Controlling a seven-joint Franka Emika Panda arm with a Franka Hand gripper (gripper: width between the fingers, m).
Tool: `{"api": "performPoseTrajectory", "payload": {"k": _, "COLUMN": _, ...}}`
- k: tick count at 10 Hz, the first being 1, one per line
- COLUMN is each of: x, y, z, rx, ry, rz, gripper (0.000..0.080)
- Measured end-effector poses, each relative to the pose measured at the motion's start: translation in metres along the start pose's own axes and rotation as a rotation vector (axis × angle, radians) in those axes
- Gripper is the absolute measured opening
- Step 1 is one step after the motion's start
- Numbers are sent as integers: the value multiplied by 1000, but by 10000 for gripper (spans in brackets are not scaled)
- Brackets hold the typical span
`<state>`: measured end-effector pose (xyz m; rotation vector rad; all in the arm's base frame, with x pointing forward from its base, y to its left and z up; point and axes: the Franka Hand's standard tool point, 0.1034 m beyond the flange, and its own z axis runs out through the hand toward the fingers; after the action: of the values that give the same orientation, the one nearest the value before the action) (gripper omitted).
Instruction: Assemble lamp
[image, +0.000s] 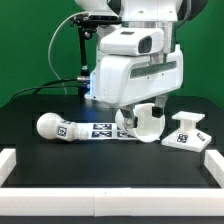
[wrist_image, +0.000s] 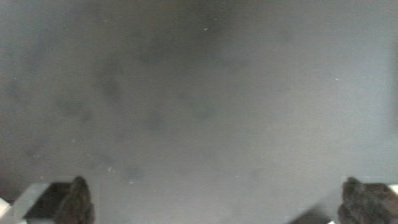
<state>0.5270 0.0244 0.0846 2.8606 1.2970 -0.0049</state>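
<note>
The lamp's white cone shade (image: 149, 122) lies on the black table right of centre, behind the arm's hand. My gripper (image: 128, 119) is in front of the shade in the exterior view. In the wrist view my gripper (wrist_image: 214, 203) shows two dark fingertips (wrist_image: 61, 201) far apart, so it is open; between them is only a blurred grey surface very close to the camera. The round bulb with its neck (image: 54, 128) lies at the exterior view's left. The blocky base (image: 188, 130) stands at the exterior view's right.
The marker board (image: 101, 130) lies flat between the bulb and the shade. A low white border (image: 110, 200) runs along the table's front and sides. The big white arm housing (image: 140, 70) hangs over the table's middle, with cables behind it.
</note>
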Motion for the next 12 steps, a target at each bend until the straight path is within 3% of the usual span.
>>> {"api": "performPoseTrajectory", "payload": {"k": 4, "x": 1, "y": -1, "z": 0, "rx": 1, "ry": 0, "rz": 0, "gripper": 700}}
{"api": "performPoseTrajectory", "payload": {"k": 5, "x": 6, "y": -7, "z": -2, "rx": -3, "ry": 5, "rz": 8, "gripper": 700}}
{"api": "performPoseTrajectory", "payload": {"k": 7, "x": 17, "y": -40, "z": -4, "rx": -8, "ry": 20, "rz": -6, "gripper": 700}}
{"api": "performPoseTrajectory", "payload": {"k": 9, "x": 45, "y": -89, "z": -3, "rx": -30, "ry": 62, "rz": 35, "gripper": 700}}
{"api": "performPoseTrajectory", "payload": {"k": 10, "x": 50, "y": -96, "z": -4, "rx": -31, "ry": 64, "rz": 41, "gripper": 700}}
{"api": "performPoseTrajectory", "payload": {"k": 12, "x": 48, "y": -93, "z": -3, "rx": -29, "ry": 62, "rz": 42, "gripper": 700}}
